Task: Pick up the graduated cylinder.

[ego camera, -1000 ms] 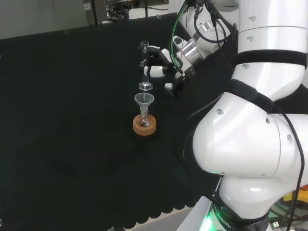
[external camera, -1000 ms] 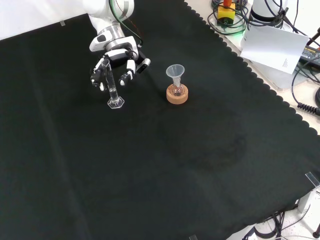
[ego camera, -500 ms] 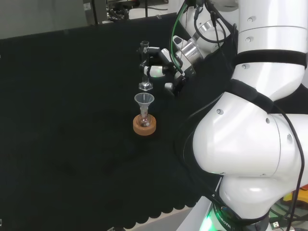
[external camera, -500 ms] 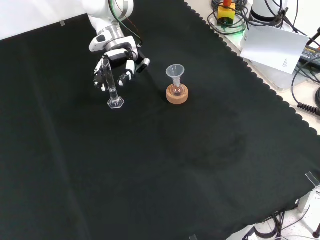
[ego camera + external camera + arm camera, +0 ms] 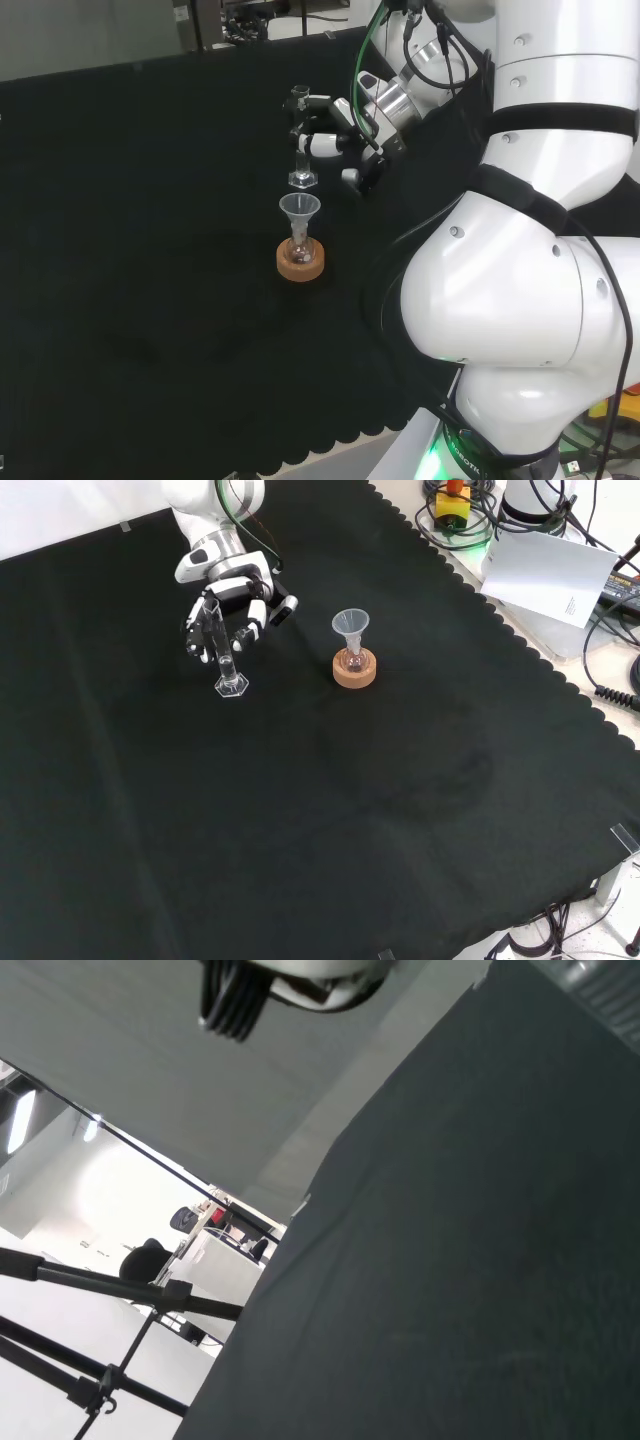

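Graduated cylinder (image 5: 221,650) upright, mouth up

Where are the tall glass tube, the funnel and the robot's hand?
Tall glass tube (image 5: 219,645), front view, middle of its stem.
Funnel (image 5: 350,622), front view, its wide cone.
Hand (image 5: 232,598), front view, its palm, fingers curled round the tube.
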Action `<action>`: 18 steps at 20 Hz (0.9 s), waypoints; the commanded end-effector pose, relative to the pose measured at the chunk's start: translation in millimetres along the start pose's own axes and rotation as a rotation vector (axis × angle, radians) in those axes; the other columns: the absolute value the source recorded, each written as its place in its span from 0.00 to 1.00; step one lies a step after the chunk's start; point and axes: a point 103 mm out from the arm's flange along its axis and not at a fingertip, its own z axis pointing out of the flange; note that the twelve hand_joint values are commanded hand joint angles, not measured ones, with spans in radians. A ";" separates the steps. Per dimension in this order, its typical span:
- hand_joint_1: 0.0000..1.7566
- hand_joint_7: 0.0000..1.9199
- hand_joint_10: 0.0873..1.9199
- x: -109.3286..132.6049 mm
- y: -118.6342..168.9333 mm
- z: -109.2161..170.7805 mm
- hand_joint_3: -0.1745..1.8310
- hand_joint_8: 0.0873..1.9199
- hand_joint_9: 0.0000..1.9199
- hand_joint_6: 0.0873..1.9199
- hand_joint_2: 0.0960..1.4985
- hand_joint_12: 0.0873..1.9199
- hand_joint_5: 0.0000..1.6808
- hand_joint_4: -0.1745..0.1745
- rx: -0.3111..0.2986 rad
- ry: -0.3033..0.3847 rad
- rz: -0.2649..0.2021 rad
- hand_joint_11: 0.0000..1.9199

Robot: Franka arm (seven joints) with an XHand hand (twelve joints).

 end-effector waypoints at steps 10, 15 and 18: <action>0.66 0.47 0.05 2.1 5.1 10.5 0.38 0.27 0.62 0.28 0.60 0.43 0.49 0.47 -0.021 -0.098 0.024 0.57; 0.65 0.52 0.05 5.9 5.2 4.2 0.19 0.26 0.65 0.55 0.71 0.41 0.51 0.08 -0.036 -0.141 0.029 0.60; 0.65 0.54 0.04 9.3 5.0 1.7 0.14 0.24 0.67 0.57 0.73 0.40 0.54 0.00 -0.024 -0.174 0.034 0.61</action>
